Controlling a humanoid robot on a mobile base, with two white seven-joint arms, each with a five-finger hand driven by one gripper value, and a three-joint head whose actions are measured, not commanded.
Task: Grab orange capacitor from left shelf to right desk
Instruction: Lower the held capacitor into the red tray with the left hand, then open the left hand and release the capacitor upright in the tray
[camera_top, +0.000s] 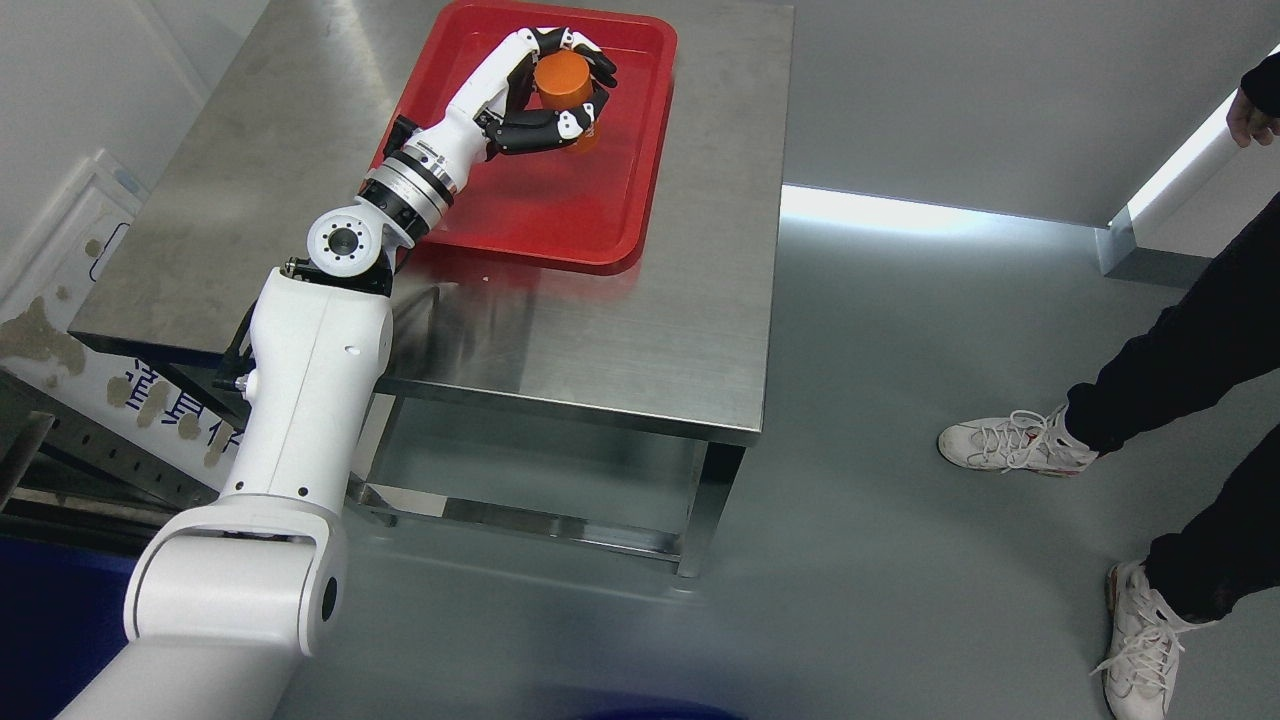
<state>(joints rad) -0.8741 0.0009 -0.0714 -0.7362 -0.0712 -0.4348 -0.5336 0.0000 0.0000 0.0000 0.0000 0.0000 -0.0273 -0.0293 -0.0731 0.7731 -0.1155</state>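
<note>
My left arm rises from the lower left across the steel bench. Beyond its near edge lies the red tray. Towards the tray's far edge, my left hand has its fingers curled around the orange capacitor, apparently just above the tray floor.

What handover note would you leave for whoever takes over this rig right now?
Left hand: fingers curled around the orange capacitor, over the red tray on the steel table.
Right hand: out of view.
Done: capacitor is grasped. Whether it is lifted clear of the tray cannot be told.
Left: carry it to the right desk and release it.
Caution: a person's legs stand on the floor to the right.
</note>
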